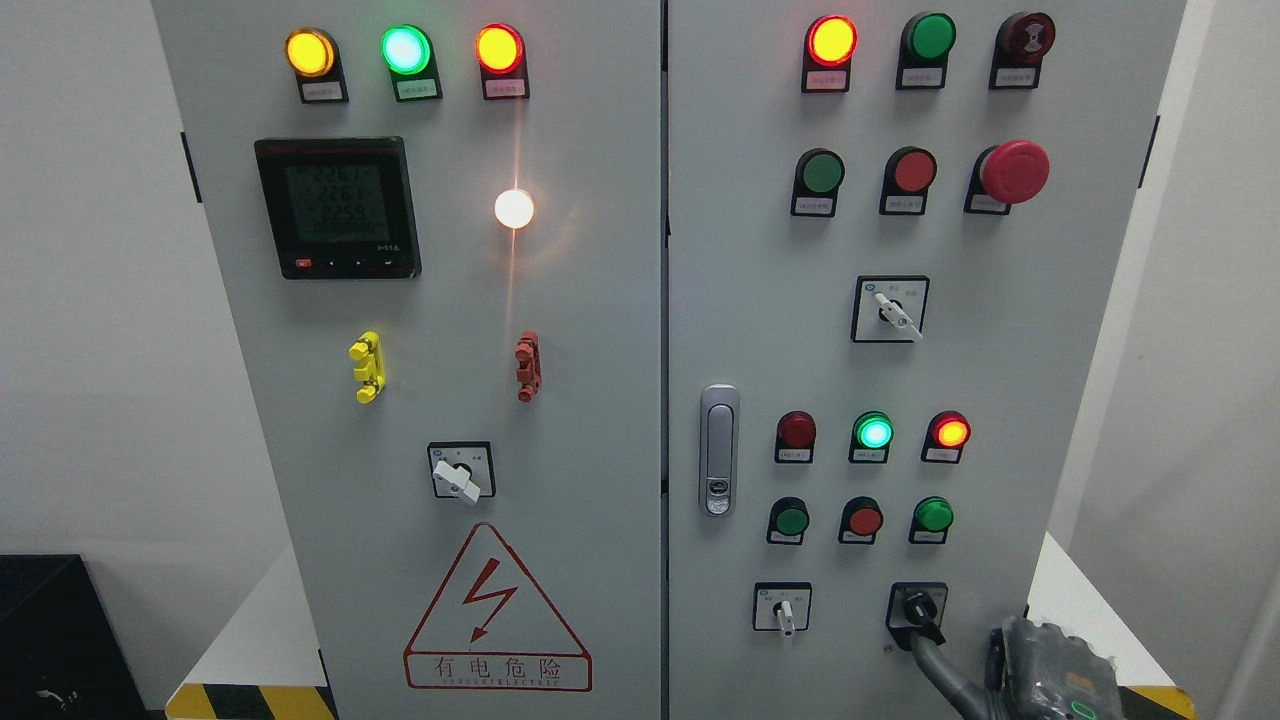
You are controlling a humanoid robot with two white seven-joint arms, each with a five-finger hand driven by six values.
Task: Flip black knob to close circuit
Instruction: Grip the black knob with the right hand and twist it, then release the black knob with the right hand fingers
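Right robot hand (1040,670) seen low right; black knob (918,612) up-left, a finger (935,668) touching it, lever tilted down-right; grip state cannot be told.

The black knob (917,607) sat at the panel's lower right corner, and the right hand (1030,670) crowded it from 4 o'clock, a finger (935,665) reaching up to just under the knob. At 9 o'clock the white selector switch (784,610) stood near, with bare panel between. At 12 o'clock the green button (932,517) sat close above. Toward 3 o'clock the panel face was bare up to the cabinet edge (1040,560), so that side looked open
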